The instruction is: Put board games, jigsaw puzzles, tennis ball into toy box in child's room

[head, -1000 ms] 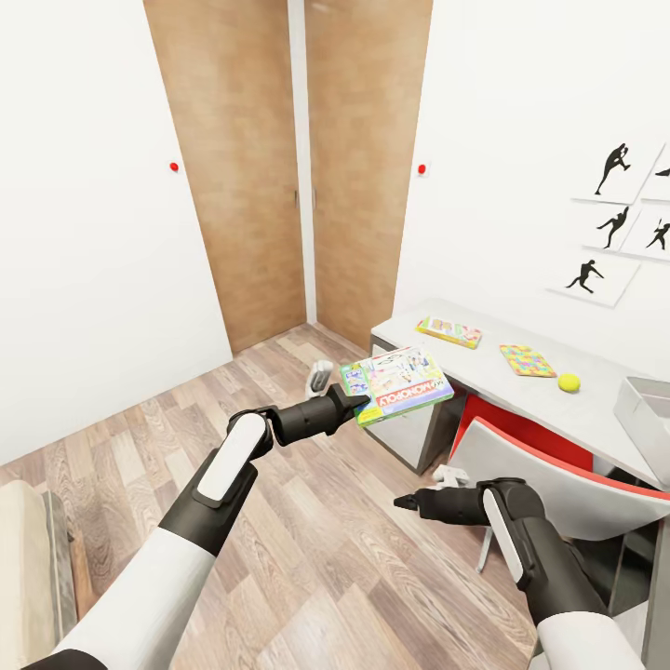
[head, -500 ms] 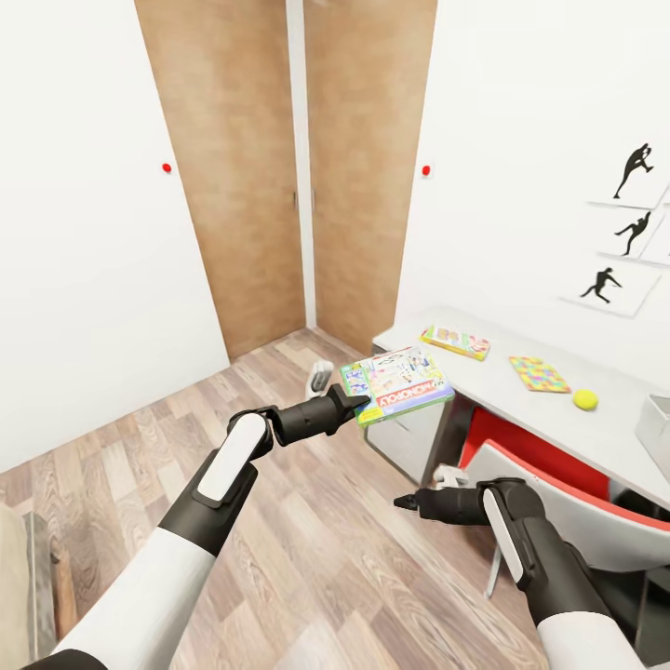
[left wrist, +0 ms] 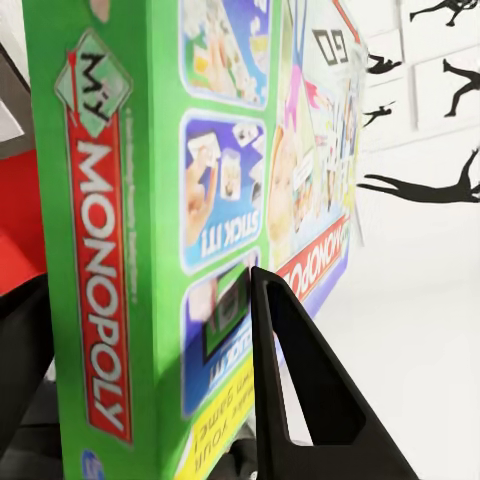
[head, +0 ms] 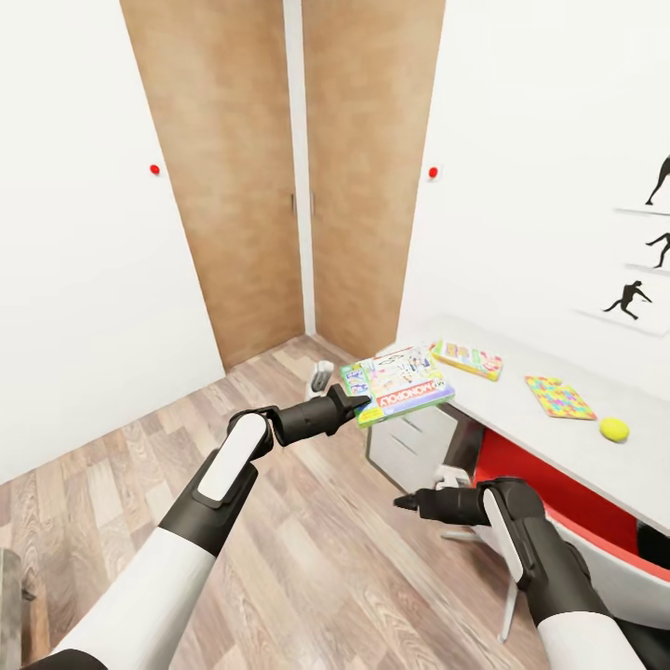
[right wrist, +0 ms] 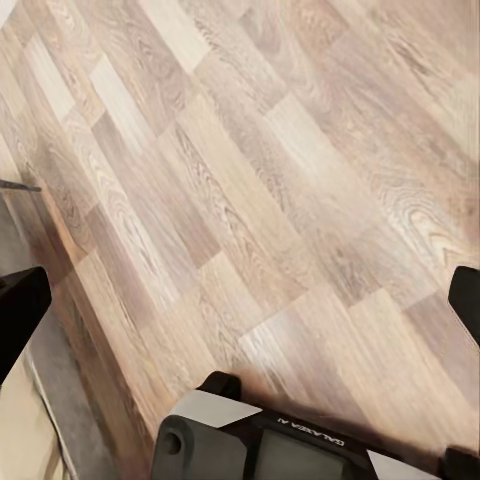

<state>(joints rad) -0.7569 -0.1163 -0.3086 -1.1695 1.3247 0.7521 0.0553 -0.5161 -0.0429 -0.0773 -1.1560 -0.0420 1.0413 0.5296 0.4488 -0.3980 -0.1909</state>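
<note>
My left gripper (head: 358, 402) is shut on the edge of the Monopoly board game (head: 398, 382), held flat in the air just off the table's near end. In the left wrist view the green box (left wrist: 150, 230) sits between the two black fingers (left wrist: 300, 390). On the pale table (head: 507, 423) lie a second board game (head: 467, 358), a jigsaw puzzle (head: 559, 397) and the tennis ball (head: 614, 429). My right gripper (head: 402, 502) hangs low over the floor, open and holding nothing. The toy box is out of view.
Wooden closet doors (head: 279, 186) fill the room's corner ahead. A grey drawer unit (head: 409, 447) stands under the table's end, with a red and white chair (head: 558, 484) beside my right arm. The small white object (head: 321, 377) over the plank floor (right wrist: 250, 200) is part of my left wrist.
The whole view has swung left, so the table things slid right and the grey tray left the frame. Both arms keep their pose, the box still held.
</note>
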